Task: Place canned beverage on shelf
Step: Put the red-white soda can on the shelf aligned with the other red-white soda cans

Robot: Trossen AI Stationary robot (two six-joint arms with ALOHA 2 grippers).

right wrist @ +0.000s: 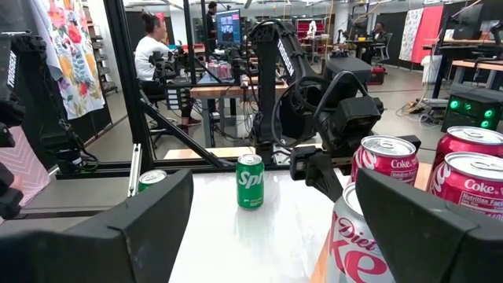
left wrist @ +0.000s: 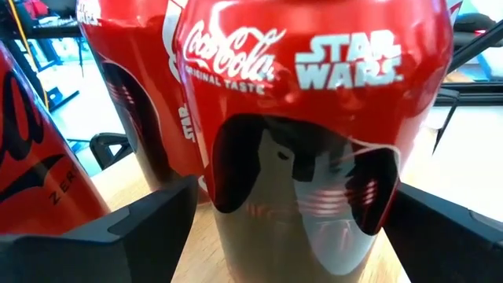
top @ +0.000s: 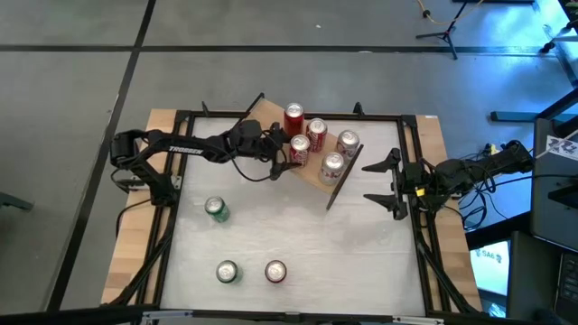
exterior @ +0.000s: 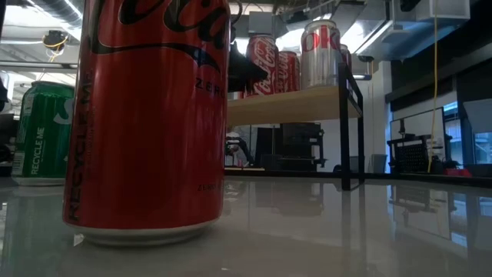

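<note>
Five cans are seen on the shelf (top: 316,173) at the far side of the table. Around the red Coca-Cola Star Wars can (top: 299,149) the left gripper (top: 283,148) stands with fingers apart, not clamped. Such a can is judged stiff but smooth and slippery; it is best taken at mid-height. At the right edge the right gripper (top: 384,185) waits, open and empty.

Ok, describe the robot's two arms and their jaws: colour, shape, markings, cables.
Both arms are black with jointed links. The left arm carries white lettering along its long link and a black cable looping under its wrist. The right arm trails black cables near its base. Each ends in two flat, dark, blocky jaws; the left gripper and right gripper look alike.
</note>
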